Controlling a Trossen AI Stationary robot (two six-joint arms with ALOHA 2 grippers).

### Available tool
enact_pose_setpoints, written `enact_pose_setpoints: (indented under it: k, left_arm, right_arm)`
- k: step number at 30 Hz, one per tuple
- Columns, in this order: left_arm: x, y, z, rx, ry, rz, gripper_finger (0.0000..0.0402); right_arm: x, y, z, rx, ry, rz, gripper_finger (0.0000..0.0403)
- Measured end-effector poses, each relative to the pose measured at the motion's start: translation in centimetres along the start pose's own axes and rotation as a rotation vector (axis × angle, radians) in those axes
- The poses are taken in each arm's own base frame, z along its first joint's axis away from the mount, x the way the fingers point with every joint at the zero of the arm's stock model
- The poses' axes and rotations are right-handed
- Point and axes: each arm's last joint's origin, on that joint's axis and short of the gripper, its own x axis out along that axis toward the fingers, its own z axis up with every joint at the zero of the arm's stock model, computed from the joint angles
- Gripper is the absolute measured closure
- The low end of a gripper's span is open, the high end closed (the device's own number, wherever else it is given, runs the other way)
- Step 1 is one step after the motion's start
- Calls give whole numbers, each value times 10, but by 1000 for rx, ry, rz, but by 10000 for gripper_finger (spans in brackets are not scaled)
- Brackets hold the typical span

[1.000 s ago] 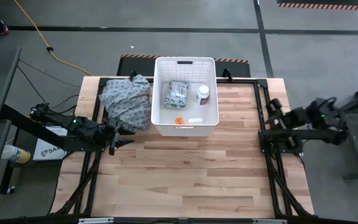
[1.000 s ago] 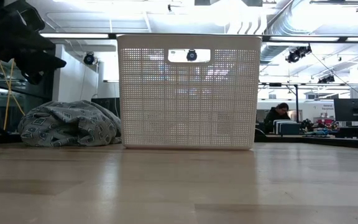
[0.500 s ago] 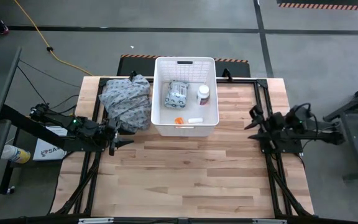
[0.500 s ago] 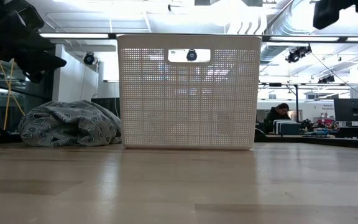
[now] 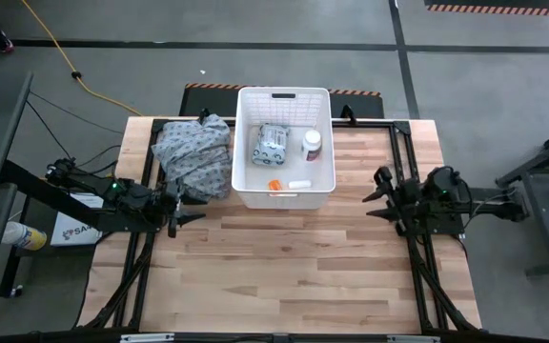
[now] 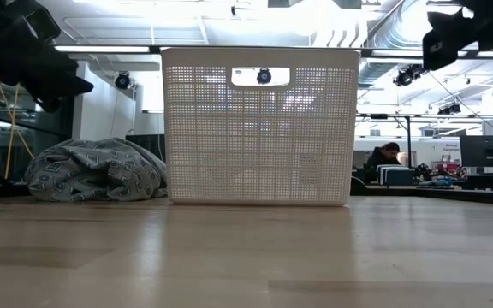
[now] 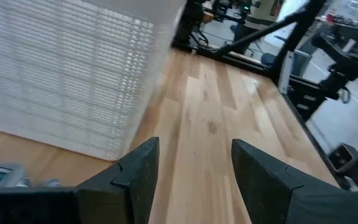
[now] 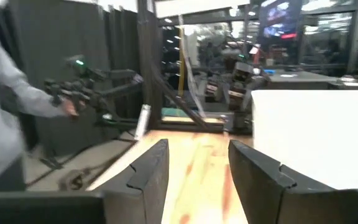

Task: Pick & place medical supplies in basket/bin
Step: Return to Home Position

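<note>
Bin point(image 5: 237, 143): white, perforated, rectangular; 12 o'clock on the table point(image 5: 303, 262).
Contents: pale packet point(image 5: 272, 144), white pill bottle point(image 5: 312, 144), orange piece point(image 5: 274, 185), white tube point(image 5: 299, 184).
Left gripper point(image 5: 196, 207): 9 o'clock, fingers spread, empty.
Right gripper point(image 5: 374, 193): 3 o'clock, fingers spread, empty.

Bare wood over the whole near half of the table point(image 5: 284, 272), edge to edge. At the far middle, blocked by the white bin point(image 5: 239, 143), walled on four sides, open only at the top. Crowded at its left by the grey-blue cloth point(image 5: 196, 157), touching the wall. Free at its right as far as the right gripper point(image 5: 372, 193).
</note>
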Motion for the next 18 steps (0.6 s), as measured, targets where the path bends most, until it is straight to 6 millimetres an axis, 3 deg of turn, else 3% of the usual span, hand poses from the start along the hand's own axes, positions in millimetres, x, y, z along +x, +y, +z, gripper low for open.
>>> enact_pose_setpoints:
  k: [18]
  left_arm:
    - [0, 4, 3, 11, -75, 164, 169]
  right_arm:
    - [0, -3, -7, -96, 66, -70, 260]
